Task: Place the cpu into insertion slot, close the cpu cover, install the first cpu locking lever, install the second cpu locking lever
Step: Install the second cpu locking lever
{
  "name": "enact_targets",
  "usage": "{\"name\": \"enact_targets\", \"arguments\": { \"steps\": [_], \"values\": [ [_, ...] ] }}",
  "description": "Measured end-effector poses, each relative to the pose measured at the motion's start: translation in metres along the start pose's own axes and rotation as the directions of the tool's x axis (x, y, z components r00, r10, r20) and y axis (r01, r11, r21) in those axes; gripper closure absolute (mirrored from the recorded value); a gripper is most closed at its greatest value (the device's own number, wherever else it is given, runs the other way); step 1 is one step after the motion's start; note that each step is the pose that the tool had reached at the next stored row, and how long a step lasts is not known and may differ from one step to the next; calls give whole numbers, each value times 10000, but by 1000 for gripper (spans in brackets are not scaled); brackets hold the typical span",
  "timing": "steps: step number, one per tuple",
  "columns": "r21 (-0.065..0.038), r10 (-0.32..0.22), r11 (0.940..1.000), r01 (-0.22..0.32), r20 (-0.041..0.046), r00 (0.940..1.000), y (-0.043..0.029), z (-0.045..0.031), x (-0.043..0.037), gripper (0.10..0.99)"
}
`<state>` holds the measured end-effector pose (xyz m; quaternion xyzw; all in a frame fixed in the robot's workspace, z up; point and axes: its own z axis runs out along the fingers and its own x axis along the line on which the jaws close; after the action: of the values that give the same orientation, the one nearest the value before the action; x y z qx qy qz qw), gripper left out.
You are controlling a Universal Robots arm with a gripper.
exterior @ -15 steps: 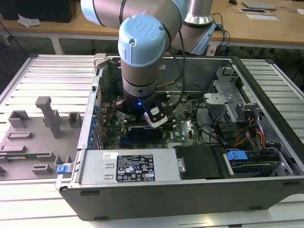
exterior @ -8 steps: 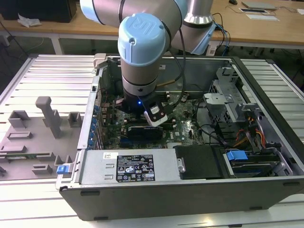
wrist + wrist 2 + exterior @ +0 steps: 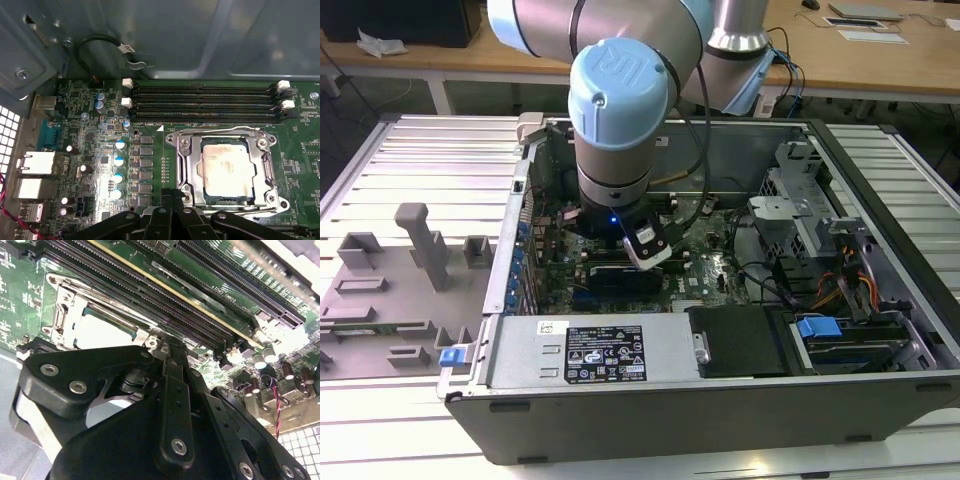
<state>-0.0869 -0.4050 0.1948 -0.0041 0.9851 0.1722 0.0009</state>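
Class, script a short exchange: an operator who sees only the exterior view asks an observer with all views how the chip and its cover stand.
Operator: The arm hides the board. Is the chip seated?
Observer: Yes. In the first wrist view the chip lies flat in its socket.
Operator: And the cover?
Observer: The cover lies down around the chip.
Operator: The gripper?
Observer: The gripper is by one cover corner.

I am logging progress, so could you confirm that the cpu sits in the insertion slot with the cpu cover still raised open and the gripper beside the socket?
Not quite: the cpu cover lies flat around the cpu, not raised, as the first wrist view shows. The cpu does sit in the insertion slot, with the gripper beside it.
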Motion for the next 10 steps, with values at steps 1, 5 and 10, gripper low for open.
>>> {"name": "enact_targets", "arguments": {
  "steps": [1, 5, 10],
  "values": [
    [0, -1, 10000, 1, 1, 10000, 7, -18, -1, 980],
    [3, 0, 10000, 0, -1, 10000, 60, -165, -1, 980],
    [871, 27, 9962, -27, 4, 10000, 90, -248, -64, 980]
  ]
}}
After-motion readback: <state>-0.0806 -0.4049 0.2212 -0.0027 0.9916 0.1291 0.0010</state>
